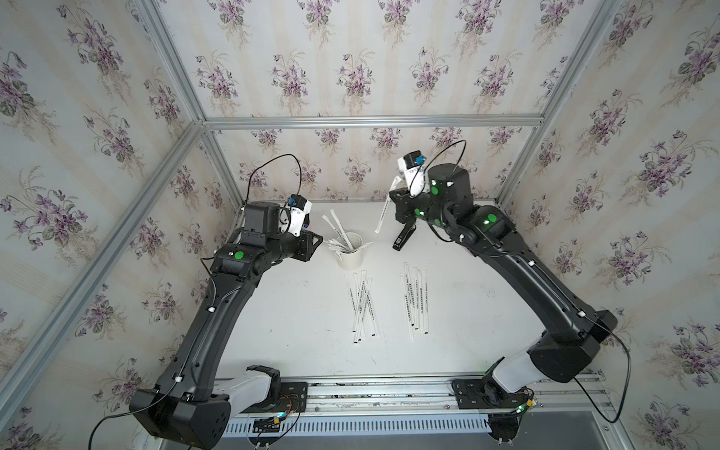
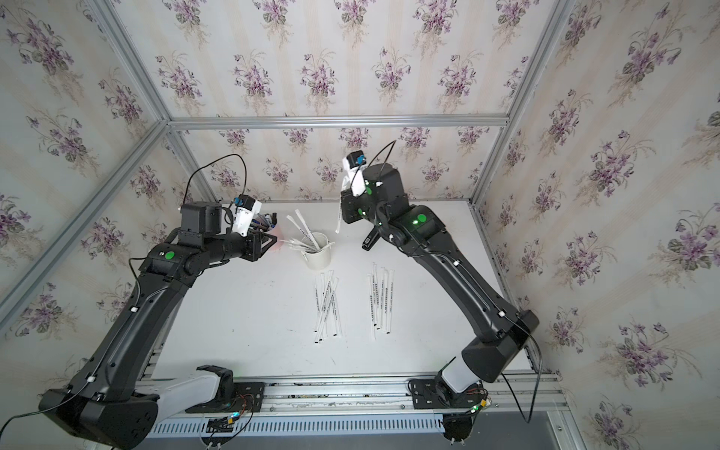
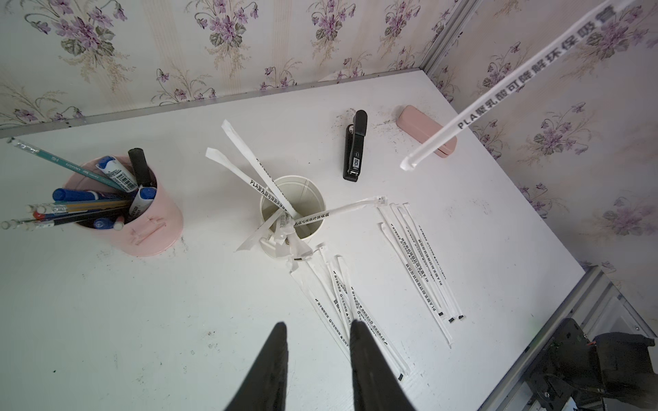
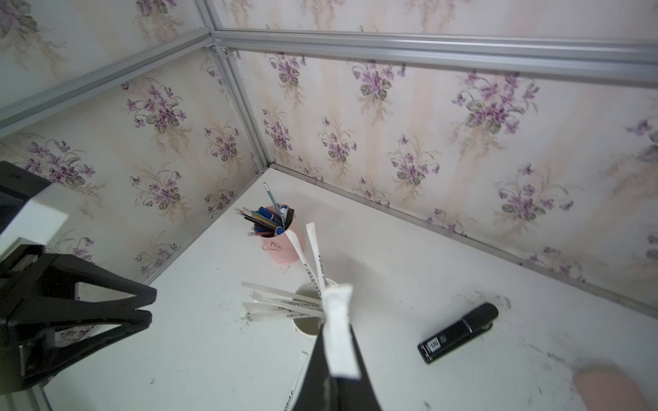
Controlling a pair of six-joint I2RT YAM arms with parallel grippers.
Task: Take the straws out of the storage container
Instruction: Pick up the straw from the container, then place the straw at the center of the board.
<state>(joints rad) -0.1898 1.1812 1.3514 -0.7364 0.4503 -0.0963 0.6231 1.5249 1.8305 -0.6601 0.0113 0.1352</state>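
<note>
Two straw piles [image 1: 362, 304] lay out; several straws [image 3: 249, 156] left in white cup [image 3: 309, 203]; right gripper [image 4: 336, 332] pinched one straw [image 4: 338, 313], left gripper [image 3: 318, 325] spread, empty.

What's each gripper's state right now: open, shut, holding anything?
Left gripper: open, holding nothing.
Right gripper: shut on one paper-wrapped straw.

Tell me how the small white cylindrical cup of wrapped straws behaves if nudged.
Probably slides or tips: the small white cylindrical cup looks thin-walled, nearly empty. Its leaning wrapped straws mostly overhang one side, likely pulling it that way.
</note>
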